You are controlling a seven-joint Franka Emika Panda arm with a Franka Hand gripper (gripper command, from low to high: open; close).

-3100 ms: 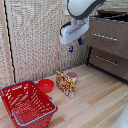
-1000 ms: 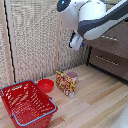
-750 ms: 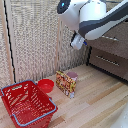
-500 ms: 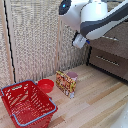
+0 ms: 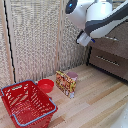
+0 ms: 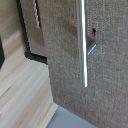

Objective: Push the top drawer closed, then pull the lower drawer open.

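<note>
The dark brown cabinet stands at the exterior view's right. Its top drawer (image 5: 119, 46) juts out past the lower drawer (image 5: 111, 64), which carries a slim silver bar handle (image 5: 107, 59). My gripper (image 5: 84, 39) hangs from the white arm just off the top drawer's front, toward the exterior view's left. It is too small and blurred to read its fingers. The wrist view is filled by the top drawer front (image 6: 100, 75) and its silver bar handle (image 6: 84, 45). The lower drawer (image 6: 31, 25) sits further back there. No fingers show in the wrist view.
A red wire basket (image 5: 28, 103) stands on the wooden floor at the front of the exterior view's left. A red bowl (image 5: 46, 85), a snack box (image 5: 65, 83) and a pink cup (image 5: 73, 76) sit near the woven wall panel (image 5: 35, 40).
The arm has swung toward the exterior view's right, bringing the gripper from above the snack box to the front of the top drawer. The objects on the floor have not moved.
</note>
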